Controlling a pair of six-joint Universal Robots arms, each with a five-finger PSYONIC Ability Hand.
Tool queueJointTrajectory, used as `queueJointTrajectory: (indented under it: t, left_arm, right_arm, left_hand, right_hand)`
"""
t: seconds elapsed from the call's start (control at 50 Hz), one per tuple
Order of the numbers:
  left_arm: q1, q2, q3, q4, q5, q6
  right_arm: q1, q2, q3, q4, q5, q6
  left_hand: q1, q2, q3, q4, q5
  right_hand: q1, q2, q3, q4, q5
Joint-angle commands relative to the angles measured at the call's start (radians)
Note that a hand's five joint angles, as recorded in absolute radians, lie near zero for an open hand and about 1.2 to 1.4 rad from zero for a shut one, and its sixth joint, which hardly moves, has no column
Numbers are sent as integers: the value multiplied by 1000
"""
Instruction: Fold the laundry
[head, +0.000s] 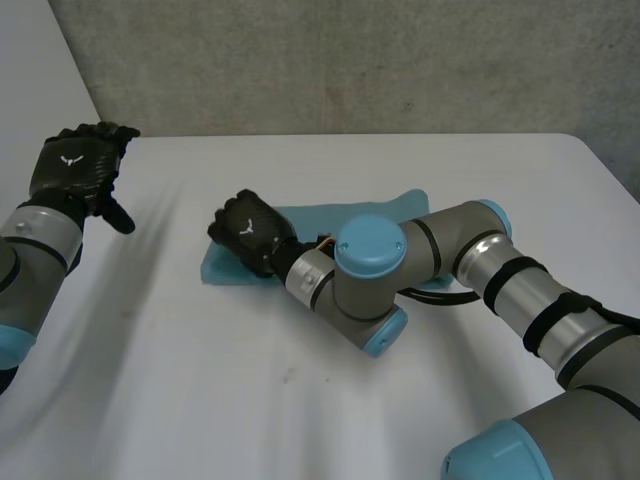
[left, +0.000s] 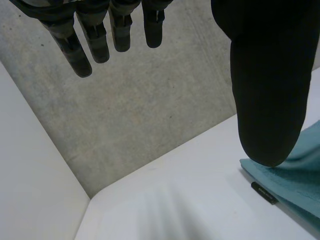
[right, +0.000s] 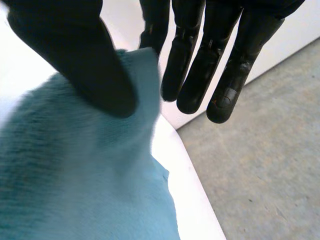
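A teal cloth (head: 340, 215) lies folded on the white table (head: 200, 400), partly under my right forearm. My right hand (head: 245, 232) sits at the cloth's left end. In the right wrist view the cloth (right: 75, 170) rises between the thumb and the fingers (right: 200, 55), and the thumb presses on its upper edge, pinching it. My left hand (head: 75, 165) hangs above the table's left edge, away from the cloth. Its fingers (left: 95, 40) are straight and spread, holding nothing. Below its thumb, one corner of the cloth (left: 295, 175) shows a small black tag (left: 263, 193).
A grey concrete wall (head: 350, 60) runs behind the table's far edge. My right arm (head: 470, 270) lies across the middle of the table, over the cloth. Bare tabletop stretches in front of the cloth and to its left.
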Motion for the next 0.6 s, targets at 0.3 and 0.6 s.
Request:
queueJointTrajectory:
  t: [0.3, 0.6]
  left_arm:
    - [-240, -221, 211, 62, 0, 9]
    - [-298, -425, 352, -10, 20, 35]
  right_arm:
    - [-222, -414, 439, 172, 353, 322]
    - [-446, -504, 720, 221, 249, 481]
  left_hand:
    - [39, 41, 40, 42, 25]
    - [47, 50, 49, 50, 34]
  right_hand:
    - [-722, -902, -910, -927, -910]
    - [-442, -622, -630, -647, -631]
